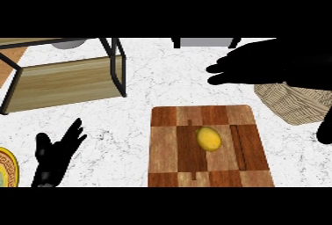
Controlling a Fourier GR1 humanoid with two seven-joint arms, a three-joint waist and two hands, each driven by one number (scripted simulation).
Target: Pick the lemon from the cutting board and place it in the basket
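Nearest you, the cutting board [206,147] sits on the white marble counter [168,74], and that's your landmark. The lemon [208,138] lies on the board, approx. centre, nothing touching it, no hand on it.

Left of the board, well apart: your left hand [57,154], fingers straight and spread, pointing up-right, resting over the counter, holding nothing. Further left of that, at the view's edge, a slice of a yellow plate [6,169] w/ a patterned rim, mostly cut off.

Beyond the board's far-right corner: the basket [295,103], woven, tan, only partly showing. Your right hand [259,66] hangs above it as a big dark shape, fingers extended toward the left, not curled, nothing in them. It covers the basket's far part, so the rim there is hidden from you. A dark bit also crosses the basket's right side; can't tell what part that is.

Far left of the board: a wooden shelf unit [65,81] w/ black metal frame.

Far side, straight beyond the board: a grey object [204,42] at the top edge, cropped, can't ID it.
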